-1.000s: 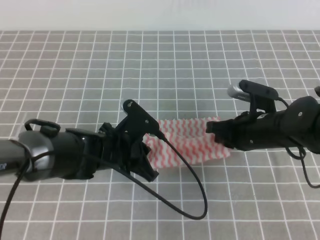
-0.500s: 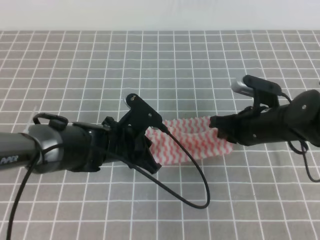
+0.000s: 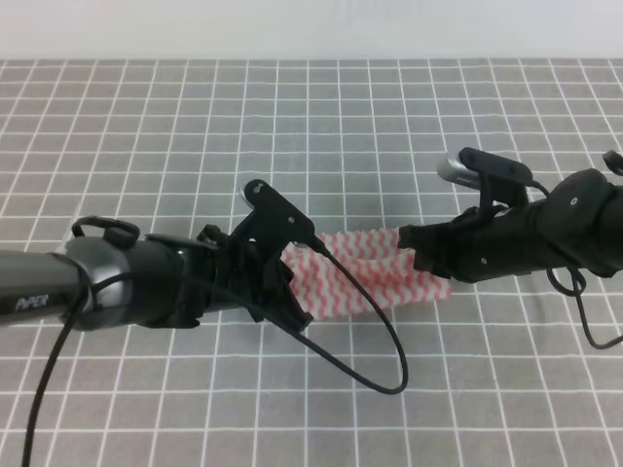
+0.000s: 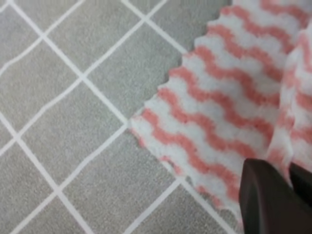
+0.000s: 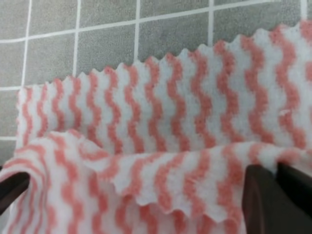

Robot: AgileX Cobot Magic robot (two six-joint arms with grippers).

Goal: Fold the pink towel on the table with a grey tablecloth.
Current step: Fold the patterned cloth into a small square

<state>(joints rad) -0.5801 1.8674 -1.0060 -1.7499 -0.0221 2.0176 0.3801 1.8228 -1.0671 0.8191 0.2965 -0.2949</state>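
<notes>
The pink towel (image 3: 365,272), its long axis running left-right across the table with a grey tablecloth (image 3: 311,126), lies mid-table with one edge lifted, pinched at opposite ends by the closed left gripper (image 3: 292,292) and right gripper (image 3: 414,255).

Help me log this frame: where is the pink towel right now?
In the exterior high view the pink towel lies near the middle of the grey tablecloth, between the left claw and right claw.
</notes>
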